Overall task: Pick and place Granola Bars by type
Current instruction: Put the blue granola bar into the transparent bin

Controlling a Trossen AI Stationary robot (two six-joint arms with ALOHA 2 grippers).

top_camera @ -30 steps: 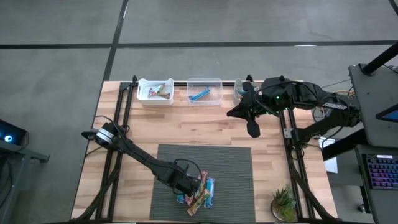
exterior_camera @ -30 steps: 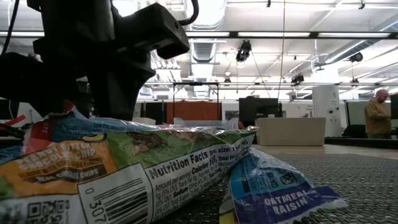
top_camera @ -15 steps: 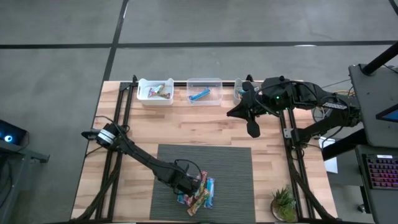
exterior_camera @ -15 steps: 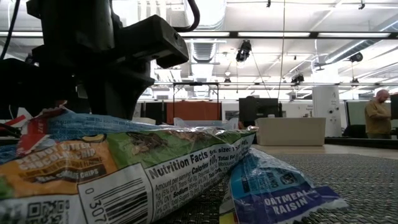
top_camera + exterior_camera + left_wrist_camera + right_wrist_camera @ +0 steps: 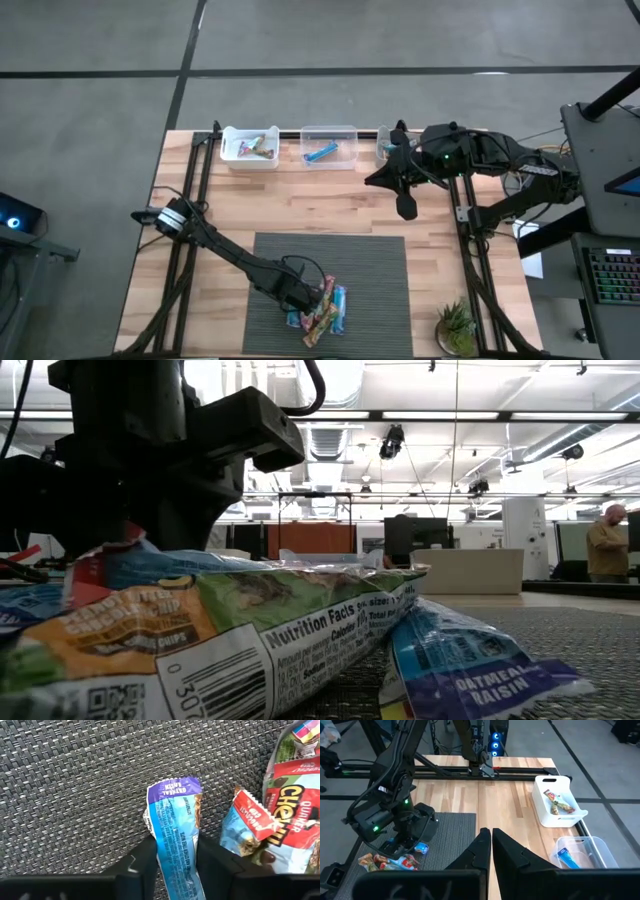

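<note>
A crinkled foil-wrapped granola bar (image 5: 200, 650), green and orange with a printed nutrition panel, is seen lying nearest in the low view on the woven grey mat (image 5: 380, 270), with a blue oatmeal raisin bar (image 5: 470, 670) tucked beside it. In the left wrist view, the left gripper (image 5: 175, 857) is set down over the pile, its dark fingers (image 5: 142, 860) partly closed along both sides of a slim blue bar (image 5: 175, 835); whether the bar is firmly clamped cannot be told. A red-and-green wrapper (image 5: 290, 785) lies just beside. Farther back on the planked wooden table (image 5: 300, 205), the right gripper (image 5: 491, 840) is held with fingers pressed together, empty. At the far edge, a white plastic bin (image 5: 249, 147) containing multicoloured bars and a clear bin (image 5: 329, 146) containing one blue bar are noted.
</note>
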